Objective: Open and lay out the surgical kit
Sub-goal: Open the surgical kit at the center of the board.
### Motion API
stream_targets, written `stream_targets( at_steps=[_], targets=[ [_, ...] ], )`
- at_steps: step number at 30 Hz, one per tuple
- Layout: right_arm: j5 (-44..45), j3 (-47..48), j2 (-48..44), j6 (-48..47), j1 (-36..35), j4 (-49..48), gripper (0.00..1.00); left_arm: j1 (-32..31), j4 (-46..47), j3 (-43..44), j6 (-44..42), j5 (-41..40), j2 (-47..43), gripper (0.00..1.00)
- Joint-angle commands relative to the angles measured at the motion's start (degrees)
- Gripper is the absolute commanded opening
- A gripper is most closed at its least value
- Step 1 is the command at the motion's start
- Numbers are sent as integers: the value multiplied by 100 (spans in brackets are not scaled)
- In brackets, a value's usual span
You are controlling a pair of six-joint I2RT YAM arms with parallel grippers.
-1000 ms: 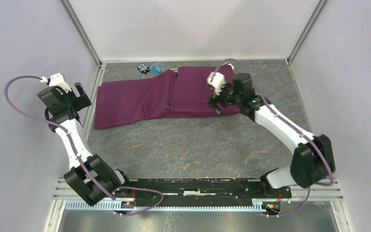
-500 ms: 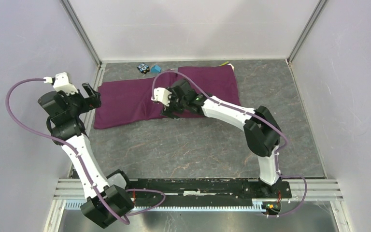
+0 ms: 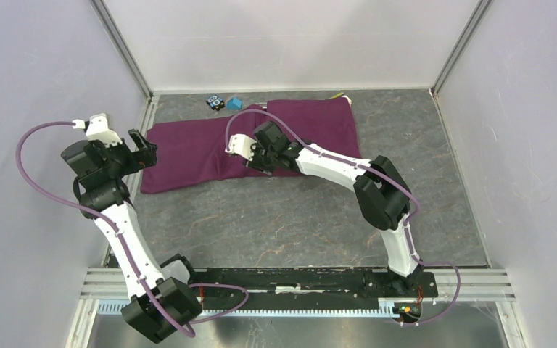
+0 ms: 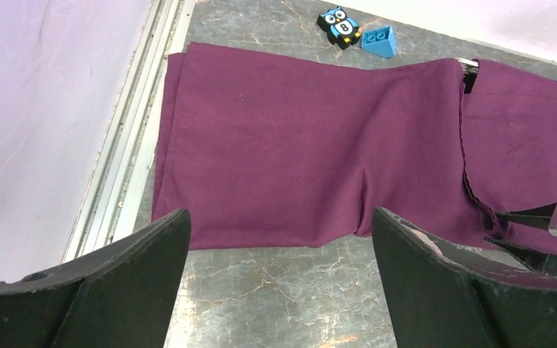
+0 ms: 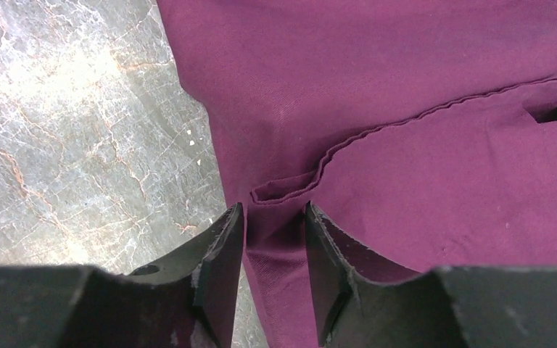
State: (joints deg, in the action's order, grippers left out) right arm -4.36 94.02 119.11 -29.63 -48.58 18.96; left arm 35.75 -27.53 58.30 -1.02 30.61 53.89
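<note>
Two tools face one bundle, and only the right one is in contact with it. The cloth wrap (image 3: 188, 148) lies partly open across the far part of the table (image 3: 297, 217), with its long axis running left to right. Only a bit of the tray or instruments is visible, so the kit has not yet been fully opened.

The right tool (image 5: 274, 214) sits low at the wrap's near edge, about midway along its length. Its jaws are drawn partway together, with one finger on each side of the cloth at the corner of a hemmed flap. The cloth fills the gap between them, but I cannot tell whether it is really pinched or only bracketed.

From the fingertips, the hem runs ahead and off to the right across the wrap. The flap's body lies on the right of that line, and the lower layer spreads out to the left.

The left tool (image 4: 279, 217) is spread wide and holds nothing. It hovers above the wrap's left end, which lies ahead of and below its fingers. Two small blocks (image 4: 359, 32) sit beyond the wrap's far edge.

The right arm is clearly the nearer one to the flap corner. I judge that the next move depends on lifting that corner and peeling it rightward, away from the hem line. If the jaws have caught both layers, the whole bundle may drag instead.
</note>
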Motion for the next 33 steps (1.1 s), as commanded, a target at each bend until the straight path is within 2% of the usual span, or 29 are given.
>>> stream_targets(
  at_steps=[1,4,8,9,14,17,21,26,28,29,30,31,33],
  targets=[
    [67,169,-100,94,13,-145,38,-16,89,-80,166,152,-29,100],
    [-14,168,-169,194,49,-143,26,-20,115,-83,154,148,-37,100],
    [-50,185,-302,470,197,-148,3,-15,160,-91,170,123,-15,100],
    [-45,152,-387,547,257,-165,1,-15,168,-91,181,128,-11,100],
    [26,-615,-1392,879,840,-482,1,-74,73,9,-85,482,138,100],
    [-80,-1126,-2229,1077,1580,-558,1,-179,-156,203,-227,581,320,100],
    [-111,-1796,-3243,1083,2918,-471,1,-304,-183,303,-177,680,353,100],
    [-411,-2880,-4344,671,5464,-504,2,-436,-158,340,-119,797,269,100],
    [-575,-3272,-4519,349,6438,-559,7,-475,-149,339,-105,832,220,100],
    [-552,-3484,-4548,217,6891,-649,14,-489,-148,332,-103,848,200,100],
    [-536,-3632,-4514,62,7245,-713,33,-505,-149,323,-110,854,184,100],
    [-515,-3788,-4434,-52,7589,-771,46,-537,-135,299,-108,859,164,100],
    [-506,-4052,-4221,-244,8089,-990,66,-570,-86,225,-117,860,148,100]
  ],
)
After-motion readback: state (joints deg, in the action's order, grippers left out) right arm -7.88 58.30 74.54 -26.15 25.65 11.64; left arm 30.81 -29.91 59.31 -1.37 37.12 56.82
